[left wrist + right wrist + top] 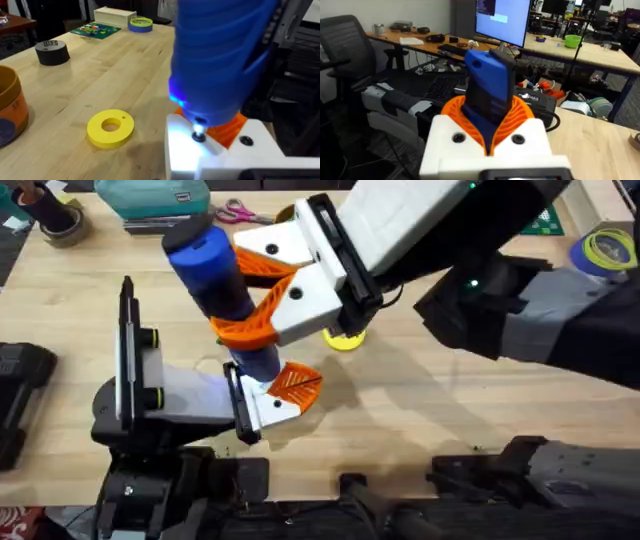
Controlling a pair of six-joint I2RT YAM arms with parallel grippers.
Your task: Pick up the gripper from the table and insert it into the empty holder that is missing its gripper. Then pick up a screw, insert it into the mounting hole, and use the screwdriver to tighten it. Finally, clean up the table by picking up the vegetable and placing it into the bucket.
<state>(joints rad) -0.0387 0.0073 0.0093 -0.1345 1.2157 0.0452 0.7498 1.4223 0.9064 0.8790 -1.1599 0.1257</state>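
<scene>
Two orange pads of the right claw (268, 298) clamp the blue screwdriver (215, 280), its tip against the white holder (220, 150) below, while the left claw is closed.

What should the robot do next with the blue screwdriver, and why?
Probably keep the screwdriver pressed straight down and turning. The right gripper holds it upright, its lit tip sits on a screw in the white holder, and the orange gripper is already seated.
</scene>
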